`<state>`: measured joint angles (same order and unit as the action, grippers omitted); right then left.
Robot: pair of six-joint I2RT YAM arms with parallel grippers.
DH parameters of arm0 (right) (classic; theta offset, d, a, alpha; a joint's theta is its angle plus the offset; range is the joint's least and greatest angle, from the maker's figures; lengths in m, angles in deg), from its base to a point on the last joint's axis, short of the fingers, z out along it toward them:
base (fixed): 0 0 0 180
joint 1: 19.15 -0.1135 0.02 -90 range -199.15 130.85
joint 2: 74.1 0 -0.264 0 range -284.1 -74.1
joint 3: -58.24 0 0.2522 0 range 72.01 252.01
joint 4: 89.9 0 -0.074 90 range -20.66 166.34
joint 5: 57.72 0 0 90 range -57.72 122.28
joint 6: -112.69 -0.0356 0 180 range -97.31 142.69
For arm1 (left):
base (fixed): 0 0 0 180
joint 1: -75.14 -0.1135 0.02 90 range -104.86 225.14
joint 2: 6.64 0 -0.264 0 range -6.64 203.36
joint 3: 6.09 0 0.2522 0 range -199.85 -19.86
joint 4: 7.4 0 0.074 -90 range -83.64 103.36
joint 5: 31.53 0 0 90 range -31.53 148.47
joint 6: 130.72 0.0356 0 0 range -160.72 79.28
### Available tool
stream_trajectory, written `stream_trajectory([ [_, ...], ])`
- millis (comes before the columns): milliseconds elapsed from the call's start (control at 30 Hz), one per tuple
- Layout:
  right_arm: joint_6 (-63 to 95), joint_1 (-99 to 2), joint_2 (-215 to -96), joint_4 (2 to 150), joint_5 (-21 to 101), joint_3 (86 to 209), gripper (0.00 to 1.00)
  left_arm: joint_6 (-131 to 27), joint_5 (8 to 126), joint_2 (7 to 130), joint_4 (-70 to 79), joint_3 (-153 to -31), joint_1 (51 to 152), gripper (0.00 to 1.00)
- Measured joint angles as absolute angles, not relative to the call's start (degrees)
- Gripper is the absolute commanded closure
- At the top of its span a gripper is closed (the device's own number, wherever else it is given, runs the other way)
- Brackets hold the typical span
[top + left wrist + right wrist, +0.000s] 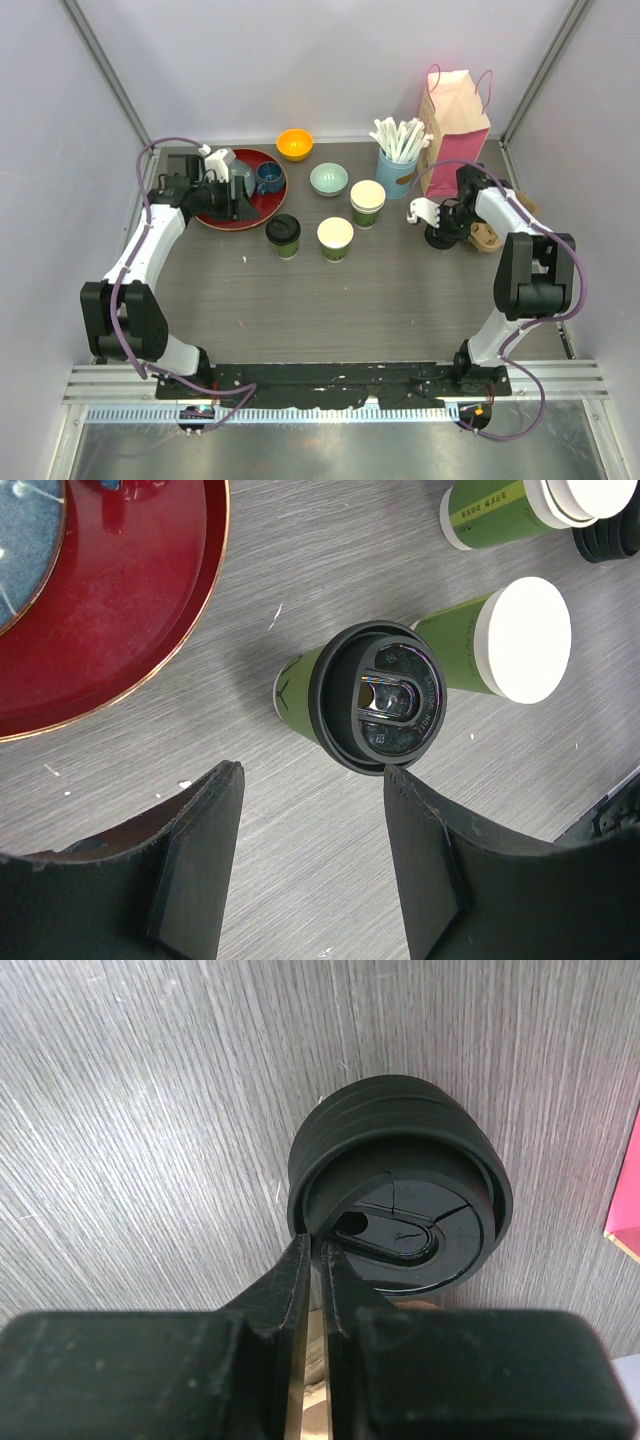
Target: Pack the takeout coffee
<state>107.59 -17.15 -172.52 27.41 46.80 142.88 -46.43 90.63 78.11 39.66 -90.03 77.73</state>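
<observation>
Top external view, contents as we find them.

- **Item one:** lidded cup (pixel 284 236), green paper with its black lid on. It stands upright on the table (pixel 400 300), just beside the red tray (pixel 215 215) that carries the dark blue mug (pixel 268 177).
- **Item two:** open cup (pixel 335 238), cream inside, just to the right of the lidded cup.
- **Item three:** nested cups (pixel 367 202), behind the open cup and near the light-blue cup of white sticks (pixel 398 165).
- **Item four:** stack of black lids (pixel 440 240), at the right, before the pink paper bag (pixel 455 120) and beside a cardboard carrier (pixel 490 237).
- **Right gripper** (pixel 318 1250): jaws almost together, pinching the rim of the top lid (pixel 400 1225), one finger inside the rim and one outside.
- **Left gripper** (pixel 312 775): jaws well apart and holding nothing. It hangs above the tray; its wrist view shows the lidded cup between the fingers.
</observation>
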Motion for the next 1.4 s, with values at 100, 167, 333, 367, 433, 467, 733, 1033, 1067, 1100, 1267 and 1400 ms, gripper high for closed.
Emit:
stream_trajectory([
  [100, 107.6, -17.9, -172.5, 27.1, 46.6, 142.9, 0.93, -46.4, 90.7, 78.2, 39.7, -90.0, 77.7, 0.38],
  [167, 107.5, -18.3, -172.5, 27.0, 46.3, 142.9, 0.96, -46.5, 90.7, 78.3, 39.7, -90.0, 77.7, 0.38],
  [333, 106.5, -18.7, -172.4, 26.6, 46.1, 143.0, 0.99, -46.4, 90.7, 78.4, 39.7, -90.0, 77.7, 0.38],
  [367, 106.3, -18.7, -172.4, 26.4, 46.1, 143.2, 0.99, -46.5, 90.7, 78.4, 39.7, -90.0, 77.7, 0.38],
  [433, 105.2, -18.8, -172.4, 25.5, 46.0, 143.9, 0.99, -46.4, 90.7, 78.5, 39.7, -90.0, 77.7, 0.38],
  [467, 104.8, -18.8, -172.4, 25.0, 46.0, 144.5, 0.99, -46.4, 90.7, 78.5, 39.7, -90.0, 77.7, 0.38],
  [733, 98.9, -22.0, -172.4, 23.5, 43.8, 149.9, 0.99, -46.4, 91.1, 78.6, 39.7, -90.0, 77.7, 0.38],
  [1033, 95.3, -22.8, -171.9, 21.9, 42.7, 150.9, 0.99, -46.4, 91.1, 78.6, 39.7, -90.0, 77.7, 0.38],
  [1067, 95.0, -22.8, -172.1, 21.8, 42.6, 151.0, 0.99, -46.4, 91.1, 78.6, 39.7, -90.0, 77.7, 0.38],
  [1100, 94.5, -22.7, -172.4, 21.4, 42.5, 151.2, 0.99, -46.4, 91.1, 78.6, 39.7, -90.0, 77.7, 0.38],
  [1267, 89.9, -22.7, -174.2, 22.2, 42.6, 152.2, 0.99, -46.4, 91.1, 78.6, 39.7, -90.0, 77.7, 0.38],
  [1400, 80.5, -22.5, -174.2, 24.5, 43.5, 153.1, 0.99, -46.4, 91.6, 78.6, 39.7, -90.0, 77.7, 0.39],
])
